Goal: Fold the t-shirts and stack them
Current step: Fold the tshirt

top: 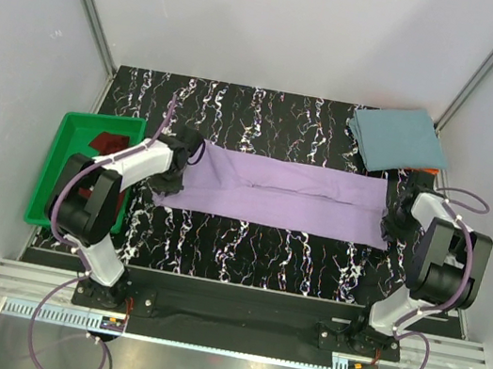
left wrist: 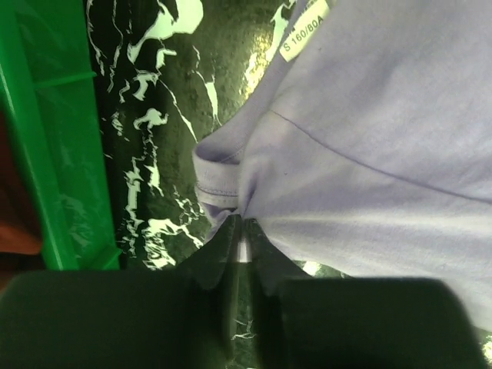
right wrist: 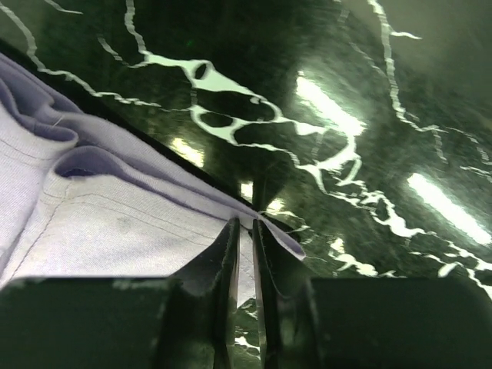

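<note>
The lavender t-shirt (top: 283, 191) lies stretched in a long folded band across the black marbled table. My left gripper (top: 185, 152) is opening at its left end; the left wrist view shows the cloth (left wrist: 369, 154) bunched at the fingertips (left wrist: 244, 223), with a size label (left wrist: 304, 29) showing. My right gripper (top: 393, 217) is shut on the right hem; the right wrist view shows the hem (right wrist: 115, 200) pinched between the fingers (right wrist: 244, 231). The teal-blue t-shirt (top: 396, 137) lies folded at the back right. The maroon t-shirt (top: 106, 143) lies in the green tray.
The green plastic tray (top: 62, 173) stands at the table's left edge, close to my left arm; its wall shows in the left wrist view (left wrist: 46, 146). An orange object (top: 430, 171) peeks out under the teal shirt. Grey walls enclose the table.
</note>
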Available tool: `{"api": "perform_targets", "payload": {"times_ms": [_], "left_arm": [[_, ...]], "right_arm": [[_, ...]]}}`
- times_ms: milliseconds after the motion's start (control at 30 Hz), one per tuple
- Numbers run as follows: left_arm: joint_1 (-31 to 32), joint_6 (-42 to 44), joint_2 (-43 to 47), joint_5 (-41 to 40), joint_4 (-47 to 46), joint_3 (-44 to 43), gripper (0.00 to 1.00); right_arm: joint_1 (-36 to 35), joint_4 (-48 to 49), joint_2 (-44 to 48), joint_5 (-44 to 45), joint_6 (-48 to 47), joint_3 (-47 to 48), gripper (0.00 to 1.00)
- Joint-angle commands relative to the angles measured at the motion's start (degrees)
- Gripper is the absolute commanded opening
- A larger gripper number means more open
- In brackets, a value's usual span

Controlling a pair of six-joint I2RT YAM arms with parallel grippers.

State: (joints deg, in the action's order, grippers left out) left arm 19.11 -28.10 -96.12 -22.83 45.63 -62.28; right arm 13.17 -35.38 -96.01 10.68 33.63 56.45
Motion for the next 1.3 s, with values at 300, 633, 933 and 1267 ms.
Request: {"api": "perform_targets", "payload": {"times_ms": [300, 633, 933, 1267], "left_arm": [[-2.06, 4.97, 6.38, 12.79, -2.1, -8.99, 0.54], [-5.31, 12.54, -5.3, 35.55, -7.13, -25.16, 0.58], [-5.49, 12.72, -13.73, 36.54, -6.43, -34.04, 0.61], [-9.88, 8.41, -17.26, 30.22, -3.45, -33.87, 0.6]], "right_arm": [[-4.54, 3.88, 16.1, -10.4, -4.35, 2.0, 0.32], [-23.88, 21.22, 4.79, -38.09, -11.81, 16.14, 0.49], [-32.85, 22.89, -18.76, -53.56, -18.24, 35.74, 0.67], [-38.21, 22.27, -37.75, -61.91, -21.15, 52.88, 0.77]]}}
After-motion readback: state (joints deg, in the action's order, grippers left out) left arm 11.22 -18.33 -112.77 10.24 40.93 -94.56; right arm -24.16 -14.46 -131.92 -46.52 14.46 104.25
